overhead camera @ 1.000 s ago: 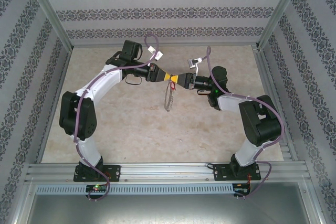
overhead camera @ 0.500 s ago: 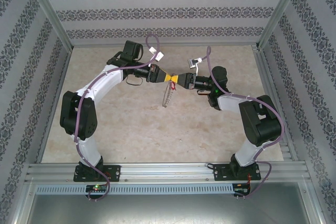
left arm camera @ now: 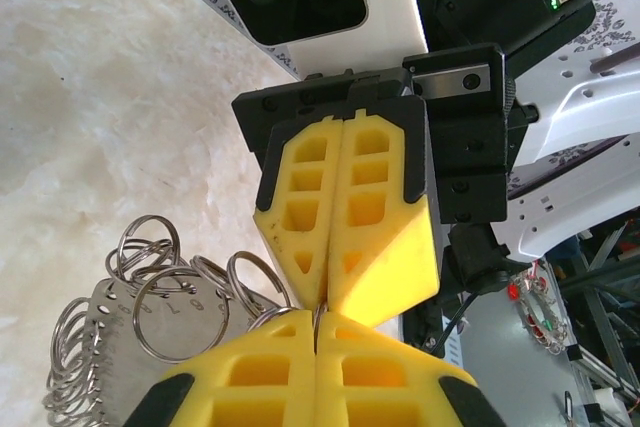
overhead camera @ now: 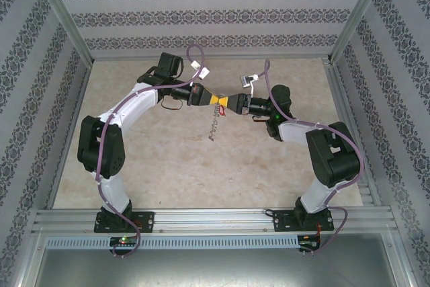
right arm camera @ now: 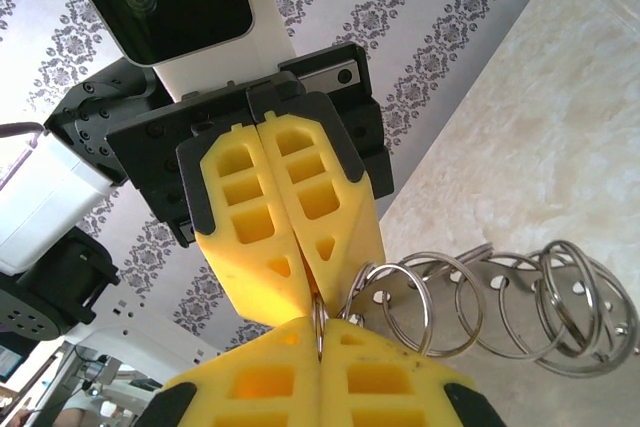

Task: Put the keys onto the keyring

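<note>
Above the table's middle my left gripper (overhead camera: 221,100) and right gripper (overhead camera: 230,102) meet tip to tip. Both are shut on the same thin wire ring of the keyring (overhead camera: 213,127), which hangs below them as a grey bunch. In the left wrist view my yellow fingertips (left arm camera: 290,332) pinch that wire, and the bunch's split rings and flat grey plate (left arm camera: 150,312) hang at left. In the right wrist view my gripper (right arm camera: 320,325) clamps the wire, and the rings (right arm camera: 500,307) fan out to the right. A small red speck, the key's head (overhead camera: 222,107), sits just under the fingertips.
The marble-patterned table (overhead camera: 168,166) lies under the arms, closed in by patterned walls (overhead camera: 201,18) and an aluminium frame (overhead camera: 215,220) at the near edge. Both arms arch inward from their bases, with purple cables looping over the wrists.
The left gripper's jaws have closed onto the ring. The hanging keyring has swung slightly to the left. Both arms have stayed almost where they were.
</note>
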`<act>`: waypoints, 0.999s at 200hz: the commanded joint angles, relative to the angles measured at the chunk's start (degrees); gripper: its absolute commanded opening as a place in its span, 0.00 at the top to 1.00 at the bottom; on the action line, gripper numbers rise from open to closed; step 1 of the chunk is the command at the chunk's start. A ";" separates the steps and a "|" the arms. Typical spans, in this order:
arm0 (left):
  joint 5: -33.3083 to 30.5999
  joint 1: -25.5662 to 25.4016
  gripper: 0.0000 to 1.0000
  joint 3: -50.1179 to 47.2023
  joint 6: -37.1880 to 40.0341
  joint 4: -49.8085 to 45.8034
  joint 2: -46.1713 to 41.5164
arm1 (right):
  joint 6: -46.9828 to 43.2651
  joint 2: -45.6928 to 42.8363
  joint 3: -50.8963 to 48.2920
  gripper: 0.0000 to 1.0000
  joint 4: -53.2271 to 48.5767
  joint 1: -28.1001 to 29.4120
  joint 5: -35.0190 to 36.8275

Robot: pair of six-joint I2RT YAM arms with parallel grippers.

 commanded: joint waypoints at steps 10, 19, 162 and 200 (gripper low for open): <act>3.37 -1.02 1.00 -0.21 0.46 0.84 -0.66 | -0.24 -2.04 -0.28 0.67 3.17 -0.32 0.79; 3.20 -1.03 1.00 -0.50 -0.16 1.76 -1.00 | -0.22 -2.84 -1.02 0.58 3.19 -0.82 1.09; 3.61 -1.09 1.00 -2.73 -5.24 9.34 -5.68 | -8.39 -11.58 -12.93 0.52 1.28 -1.85 10.56; 4.48 -1.06 1.00 -2.87 -4.98 8.97 -6.11 | -11.05 -11.82 -12.58 0.49 0.73 0.60 9.96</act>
